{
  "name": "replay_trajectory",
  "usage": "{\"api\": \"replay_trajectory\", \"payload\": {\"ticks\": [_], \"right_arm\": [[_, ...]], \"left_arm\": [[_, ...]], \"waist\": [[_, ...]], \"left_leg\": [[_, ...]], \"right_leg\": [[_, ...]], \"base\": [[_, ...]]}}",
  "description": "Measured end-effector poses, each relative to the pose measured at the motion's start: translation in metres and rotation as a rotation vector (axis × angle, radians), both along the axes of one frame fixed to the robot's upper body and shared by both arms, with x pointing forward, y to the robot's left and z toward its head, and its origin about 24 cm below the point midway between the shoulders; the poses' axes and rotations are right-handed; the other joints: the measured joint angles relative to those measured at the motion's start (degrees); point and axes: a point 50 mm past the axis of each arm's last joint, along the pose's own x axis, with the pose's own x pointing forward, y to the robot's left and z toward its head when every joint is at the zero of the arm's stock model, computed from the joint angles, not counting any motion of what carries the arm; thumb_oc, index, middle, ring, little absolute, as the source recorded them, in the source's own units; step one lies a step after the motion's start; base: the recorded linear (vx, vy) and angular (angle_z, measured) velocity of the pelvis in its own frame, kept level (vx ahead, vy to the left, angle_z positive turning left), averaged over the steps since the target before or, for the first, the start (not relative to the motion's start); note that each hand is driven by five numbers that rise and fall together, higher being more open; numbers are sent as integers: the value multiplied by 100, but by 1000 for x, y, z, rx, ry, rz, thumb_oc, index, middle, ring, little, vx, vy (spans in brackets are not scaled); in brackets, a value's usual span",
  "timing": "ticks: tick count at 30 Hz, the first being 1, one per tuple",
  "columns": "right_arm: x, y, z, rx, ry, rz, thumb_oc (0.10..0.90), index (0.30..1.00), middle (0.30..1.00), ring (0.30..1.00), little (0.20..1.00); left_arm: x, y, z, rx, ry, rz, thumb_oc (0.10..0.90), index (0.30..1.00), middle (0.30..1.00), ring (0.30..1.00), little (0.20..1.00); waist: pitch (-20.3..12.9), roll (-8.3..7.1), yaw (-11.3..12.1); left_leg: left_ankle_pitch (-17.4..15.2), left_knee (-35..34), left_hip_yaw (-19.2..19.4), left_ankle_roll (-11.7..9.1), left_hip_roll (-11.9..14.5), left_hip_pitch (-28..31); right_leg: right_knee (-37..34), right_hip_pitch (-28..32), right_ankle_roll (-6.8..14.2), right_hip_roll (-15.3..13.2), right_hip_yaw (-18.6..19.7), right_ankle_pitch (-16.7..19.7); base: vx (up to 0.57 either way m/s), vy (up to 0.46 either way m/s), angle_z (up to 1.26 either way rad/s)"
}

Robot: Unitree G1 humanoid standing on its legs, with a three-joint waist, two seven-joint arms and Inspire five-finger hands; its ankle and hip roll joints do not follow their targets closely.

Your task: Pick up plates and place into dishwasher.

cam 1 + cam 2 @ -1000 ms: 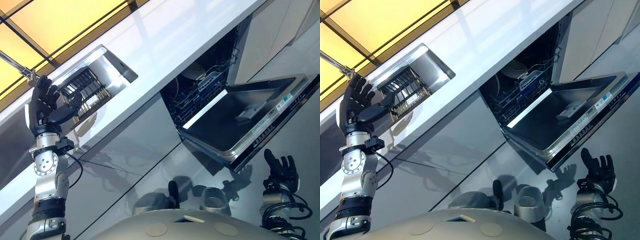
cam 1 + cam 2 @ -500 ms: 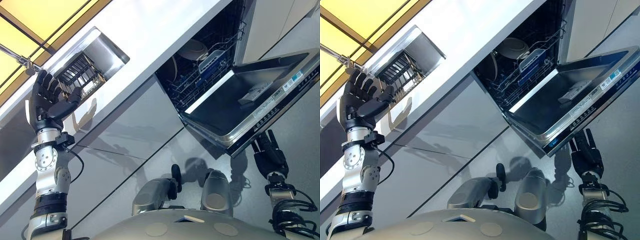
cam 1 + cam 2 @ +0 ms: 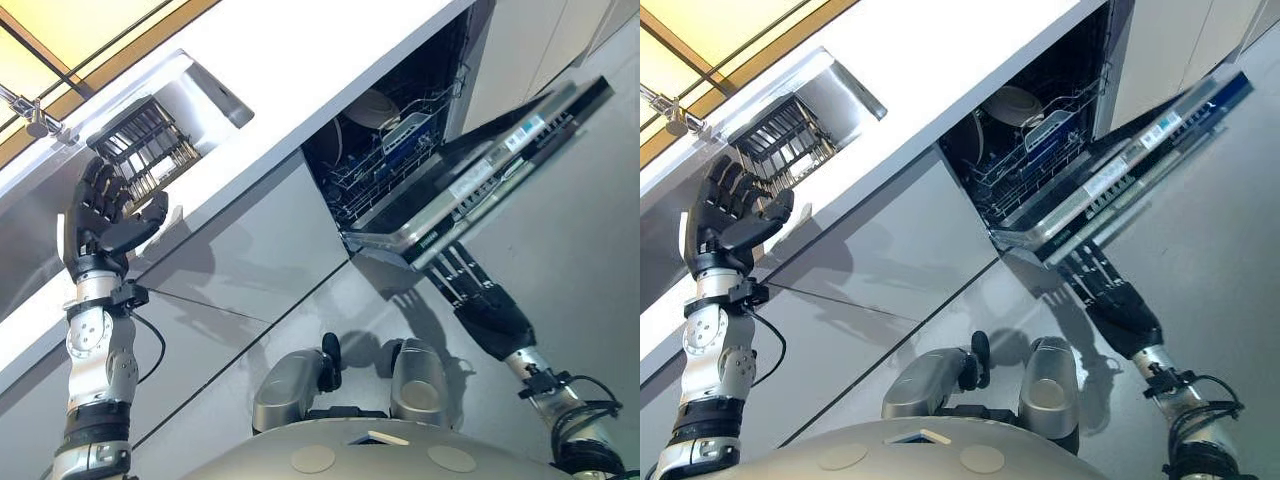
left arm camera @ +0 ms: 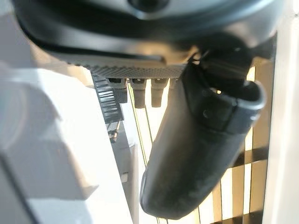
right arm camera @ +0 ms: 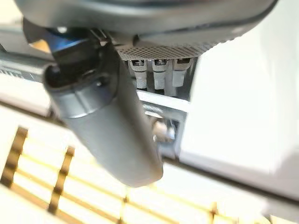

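- The right hand (image 3: 487,312) is under the dishwasher door (image 3: 480,175), fingers straight and flat against its underside. That reads as a lift to swing the door up, a push and not a grasp.
- The door sits partway between flat and shut, tilted up at its outer edge, so the dishwasher (image 3: 1040,140) is open enough to see inside.
- The lower rack (image 3: 385,170), a wire basket, already holds a white plate (image 3: 375,105) standing near the back and what looks like a second dish on edge at the left side. A blue-and-white piece sits to the right of them both; I cannot tell what it is.
- My read: with plates in the rack and the door on its way up, loading looks close to finished, though that is a judgement from how things lie.
- The left hand (image 3: 105,215) is raised beside the sink (image 3: 215,85), fingers spread and relaxed, thumb out, holding nothing. It looks parked clear of the counter (image 3: 300,60).
- In the sink stands a dark slotted drying rack (image 3: 145,150), its slots bare as far as I can see, with the tap (image 3: 30,115) just beyond.
- One risk: a straight-fingered push can slip off the smooth door edge.
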Motion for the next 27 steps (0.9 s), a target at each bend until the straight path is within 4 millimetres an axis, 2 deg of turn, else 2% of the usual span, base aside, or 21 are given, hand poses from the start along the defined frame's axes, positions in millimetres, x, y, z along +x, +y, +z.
{"api": "replay_trajectory", "payload": {"ticks": [2, 3, 6, 7, 10, 13, 15, 18, 20, 23, 24, 26, 27], "right_arm": [[11, 44, 16, 82, -126, 215, 800, 900, 900, 900, 900], [16, 74, 30, 149, -216, 318, 800, 900, 900, 900, 900], [22, 115, 55, 266, -361, 423, 800, 900, 900, 900, 900], [25, 121, 66, 282, -411, 446, 800, 900, 900, 900, 900], [30, 128, 84, 274, -492, 490, 800, 900, 900, 900, 900], [34, 128, 95, 262, -539, 458, 800, 900, 900, 900, 900], [36, 127, 95, 235, -530, 423, 800, 900, 900, 900, 900], [35, 120, 85, 127, -470, 376, 800, 900, 900, 900, 900], [34, 110, 69, 38, -398, 354, 800, 900, 900, 900, 900], [20, 75, 11, -162, -118, 302, 800, 900, 900, 900, 900], [15, 66, -1, -201, -65, 302, 800, 900, 900, 900, 900], [-28, 28, -46, -378, 201, 354, 800, 900, 900, 900, 900], [-46, 16, -56, -440, 283, 377, 800, 900, 900, 900, 900]], "left_arm": [[-1, -1, -2, -8, -1, 0, 800, 900, 900, 900, 900], [-1, -3, -2, -6, -12, 1, 800, 900, 900, 900, 900], [-4, -5, -5, -11, -25, 7, 800, 900, 900, 900, 900], [-5, -7, -7, -21, -26, 9, 800, 900, 900, 900, 900], [-9, -3, -17, -24, -4, 37, 800, 900, 900, 900, 900], [-12, -1, -23, -31, 15, 57, 800, 900, 900, 900, 900], [-16, -2, -25, -30, 9, 62, 800, 900, 900, 900, 900], [-26, -3, -32, -41, 25, 71, 800, 900, 900, 900, 900], [-31, -4, -35, -45, 35, 66, 800, 900, 900, 900, 900], [-38, 1, -27, -31, 3, 70, 800, 900, 900, 900, 900], [-38, 2, -25, -27, -6, 75, 800, 900, 900, 900, 900], [-42, 12, -16, -17, -56, 106, 800, 900, 900, 900, 900], [-43, 16, -13, -11, -68, 125, 800, 900, 900, 900, 900]], "waist": [[-11, 16, 38], [-27, 40, 119], [-166, 125, 229], [-218, 189, 279], [-428, 215, 310], [-548, 185, 345], [-618, 170, 345], [-862, 152, 333], [-1033, 90, 321], [-1254, -85, 365], [-1262, -155, 368], [-1376, -284, 424], [-1366, -332, 415]], "left_leg": [[-33, 3, -18, 5, -7, 113], [-69, 12, -19, -7, -14, 170], [-93, -7, -10, 50, -74, 177], [-105, -49, -10, 102, -106, 221], [-57, -232, -9, 197, -189, 315], [15, -410, -14, 268, -250, 392], [49, -505, -15, 281, -251, 435], [118, -721, -18, 292, -232, 451], [176, -884, -20, 284, -208, 446], [253, -1145, -17, 255, -115, 438], [270, -1186, -19, 253, -93, 434], [344, -1398, -14, 256, -34, 434], [393, -1453, -18, 310, -22, 432]], "right_leg": [[-45, 143, 6, -12, -17, 1], [-71, 203, 12, -16, -10, 5], [-134, 250, 82, -74, -12, 44], [-208, 331, 147, -83, -18, 81], [-335, 420, 264, -142, 11, 124], [-416, 458, 326, -198, 16, 162], [-520, 506, 373, -190, 4, 195], [-734, 506, 402, -144, -11, 275], [-917, 504, 409, -73, -17, 347], [-1245, 503, 406, 44, -25, 478], [-1305, 503, 420, 84, -25, 514], [-1613, 525, 454, 173, -39, 640], [-1719, 549, 434, 194, -51, 699]], "base": [[103, 112, 3], [74, 106, 1], [47, 111, 3], [35, 137, 6], [10, 106, 9], [-46, 89, 3], [-73, 32, 3], [-126, -16, -3], [-172, -71, -2], [-172, -86, -9], [-143, -86, -6], [-154, -96, -5], [-140, -91, -1]]}}
